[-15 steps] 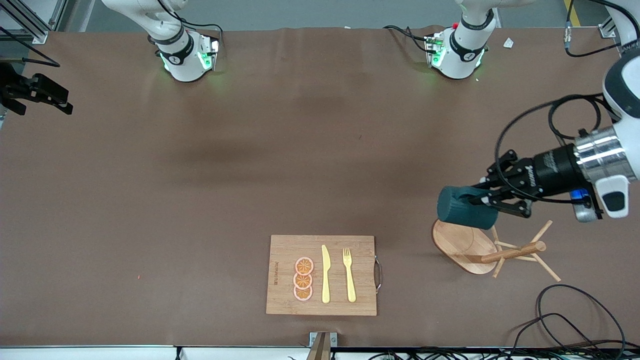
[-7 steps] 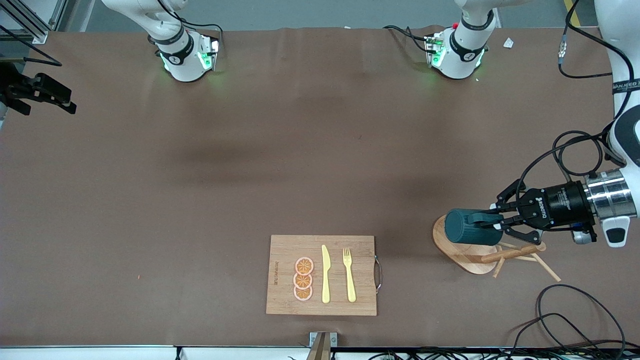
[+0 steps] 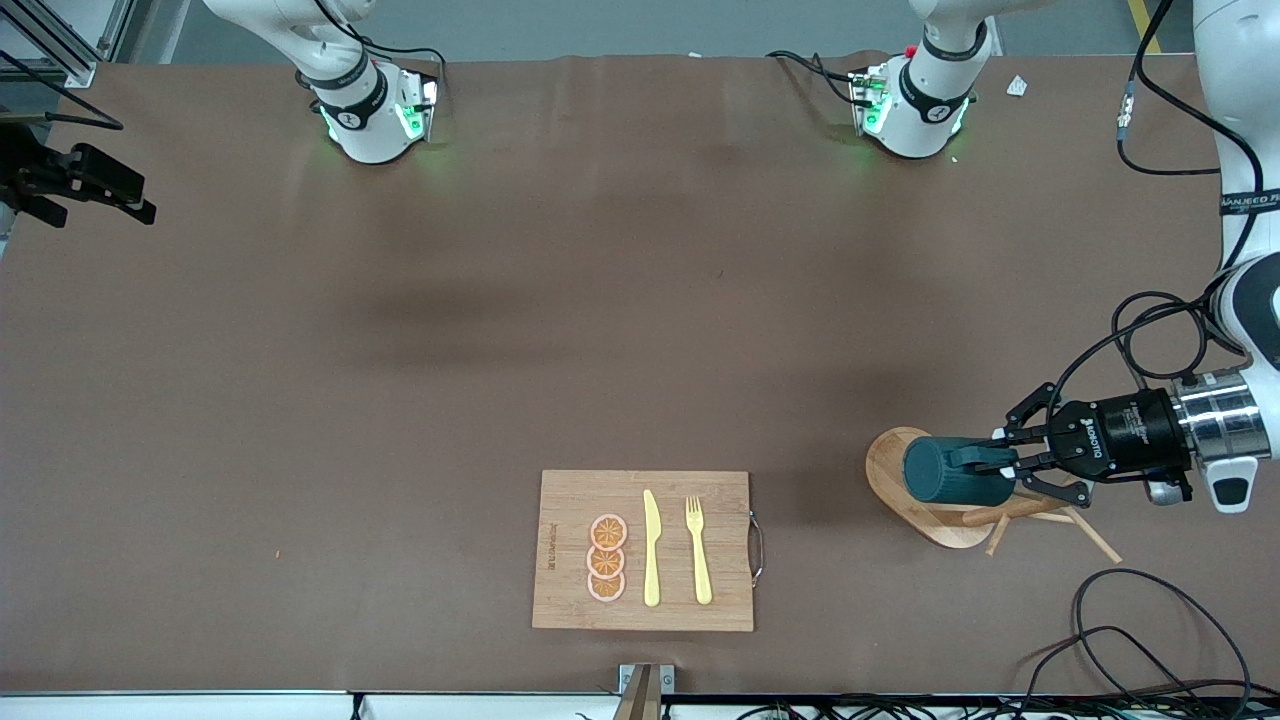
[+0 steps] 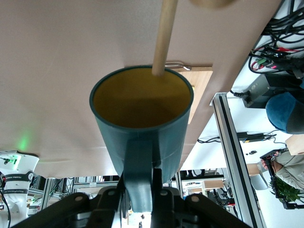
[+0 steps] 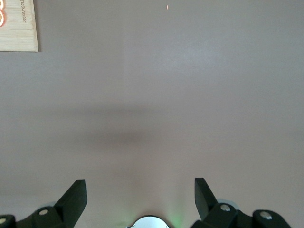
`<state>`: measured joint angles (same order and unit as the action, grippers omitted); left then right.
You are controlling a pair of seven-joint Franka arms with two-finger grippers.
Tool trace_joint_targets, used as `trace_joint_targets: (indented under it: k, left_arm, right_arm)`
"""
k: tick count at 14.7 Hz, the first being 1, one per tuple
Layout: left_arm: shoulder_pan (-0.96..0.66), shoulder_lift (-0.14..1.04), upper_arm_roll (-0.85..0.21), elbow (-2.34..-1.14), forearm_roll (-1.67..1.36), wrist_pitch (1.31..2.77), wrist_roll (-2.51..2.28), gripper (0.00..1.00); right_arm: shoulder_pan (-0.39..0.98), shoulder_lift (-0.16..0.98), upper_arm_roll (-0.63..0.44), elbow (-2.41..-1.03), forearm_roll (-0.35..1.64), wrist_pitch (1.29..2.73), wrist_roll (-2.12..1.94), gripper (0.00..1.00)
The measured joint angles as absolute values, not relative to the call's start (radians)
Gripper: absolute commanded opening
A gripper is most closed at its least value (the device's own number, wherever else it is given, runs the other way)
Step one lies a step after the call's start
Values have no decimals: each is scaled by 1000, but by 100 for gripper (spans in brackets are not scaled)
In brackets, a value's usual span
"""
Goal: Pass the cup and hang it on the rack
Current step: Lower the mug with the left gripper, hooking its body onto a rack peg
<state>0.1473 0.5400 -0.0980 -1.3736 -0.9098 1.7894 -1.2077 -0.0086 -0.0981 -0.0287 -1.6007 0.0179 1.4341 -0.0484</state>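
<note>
My left gripper (image 3: 990,464) is shut on the handle of the dark teal cup (image 3: 950,470) and holds it on its side over the rack's oval base (image 3: 893,465). The rack (image 3: 1010,508) is light wood, with a post and thin pegs, at the left arm's end of the table. In the left wrist view my left gripper (image 4: 140,190) clamps the handle (image 4: 138,166), the cup's (image 4: 114,137) yellowish inside faces the camera, and a wooden peg (image 4: 165,38) reaches its rim. My right gripper (image 3: 135,207) waits open at the right arm's end, and is empty in the right wrist view (image 5: 140,194).
A wooden cutting board (image 3: 570,500) with orange slices (image 3: 607,557), a yellow knife (image 3: 651,550) and a yellow fork (image 3: 698,550) lies near the front edge. Its corner shows in the right wrist view (image 5: 18,26). Black cables (image 3: 1150,640) lie near the rack.
My left gripper has come down with the cup and drawn back toward the left arm's end, so the cup is now held high with its rim at a peg of the rack. The right arm has hardly moved.
</note>
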Motion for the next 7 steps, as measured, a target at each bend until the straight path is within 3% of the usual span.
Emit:
trace_joint_targets:
  k: [7]
  left_arm:
    - [173, 575, -98, -1371, -910, 1790, -1180, 0]
  right_arm:
    - [-9, -99, -28, -1601, 18, 1434, -49, 100]
